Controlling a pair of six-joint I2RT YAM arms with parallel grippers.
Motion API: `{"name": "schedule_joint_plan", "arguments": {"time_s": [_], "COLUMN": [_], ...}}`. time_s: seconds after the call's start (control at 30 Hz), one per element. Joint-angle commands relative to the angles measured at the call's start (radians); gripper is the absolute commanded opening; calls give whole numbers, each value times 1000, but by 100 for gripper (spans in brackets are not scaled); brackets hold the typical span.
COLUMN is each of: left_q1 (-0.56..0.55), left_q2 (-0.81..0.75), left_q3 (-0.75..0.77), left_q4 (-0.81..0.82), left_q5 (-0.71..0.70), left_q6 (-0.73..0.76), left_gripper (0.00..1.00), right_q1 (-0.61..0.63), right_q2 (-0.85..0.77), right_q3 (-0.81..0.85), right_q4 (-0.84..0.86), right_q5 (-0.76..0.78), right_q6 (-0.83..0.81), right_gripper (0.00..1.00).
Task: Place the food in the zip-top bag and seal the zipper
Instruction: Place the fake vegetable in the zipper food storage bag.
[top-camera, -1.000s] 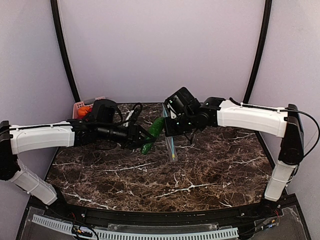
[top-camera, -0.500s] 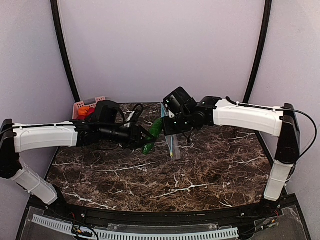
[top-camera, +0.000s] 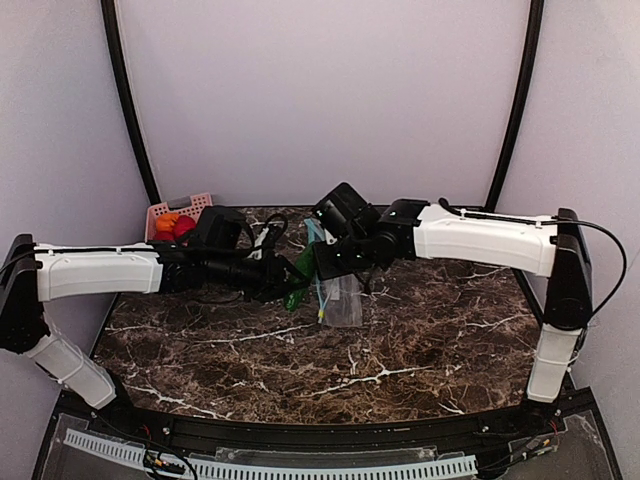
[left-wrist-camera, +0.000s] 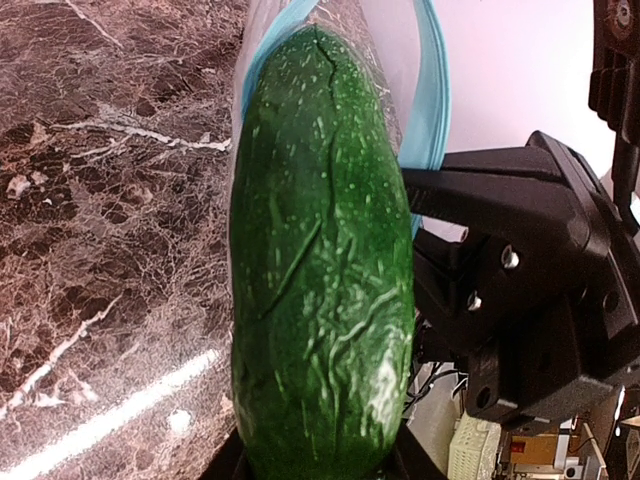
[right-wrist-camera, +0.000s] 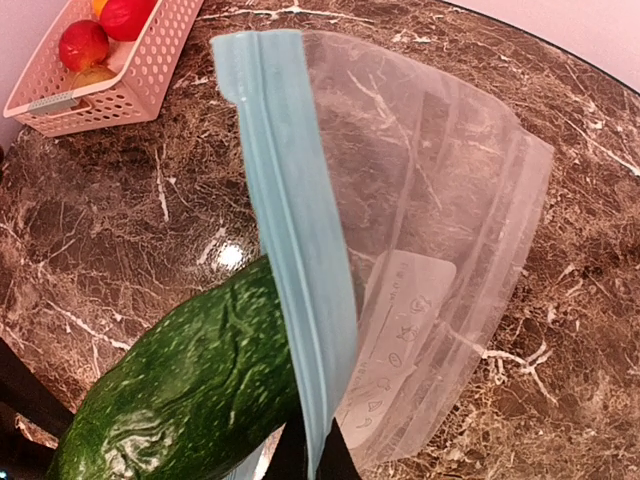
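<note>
My left gripper (top-camera: 283, 280) is shut on a long green cucumber (left-wrist-camera: 320, 280), whose base fills the jaws (left-wrist-camera: 320, 468). My right gripper (top-camera: 322, 262) is shut on the teal-blue zipper strip (right-wrist-camera: 295, 220) of the clear zip-top bag (right-wrist-camera: 440, 200), which hangs open above the table with its white label showing. The cucumber's tip (right-wrist-camera: 190, 390) sits at the bag mouth, between the two teal lips (left-wrist-camera: 425, 110). The small round fruits, one red (right-wrist-camera: 83, 42) and one brownish (right-wrist-camera: 90, 75), lie in the pink basket.
The pink slotted basket (top-camera: 165, 212) stands at the back left of the marble table (top-camera: 400, 350), behind my left arm. The right gripper's black body (left-wrist-camera: 520, 290) is close beside the cucumber. Black poles rise at both back corners.
The right gripper has shifted left and closer to the left one. The bag has moved left and lower, and the cucumber's tip has gone from beside the bag into its mouth.
</note>
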Motion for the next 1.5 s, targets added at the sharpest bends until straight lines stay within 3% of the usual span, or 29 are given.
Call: {"name": "schedule_joint_plan", "arguments": {"time_s": [0.0, 0.63, 1.07, 1.47], "left_q1": [13, 50, 51, 51], "left_q2": [20, 132, 132, 133], "left_q3": [4, 57, 40, 4], "left_q4": [45, 130, 231, 233], "left_q5": [2, 39, 81, 18], "left_q6": [-20, -76, -190, -201], "left_gripper": [28, 29, 34, 34], "right_q1": [20, 45, 43, 36], "right_q2": [26, 43, 99, 64], "right_q3": [29, 14, 15, 23], "right_q4": [1, 47, -8, 5], "right_q5": [6, -48, 36, -11], "right_q6": [-14, 23, 97, 139], "right_gripper": [0, 0, 0, 0]}}
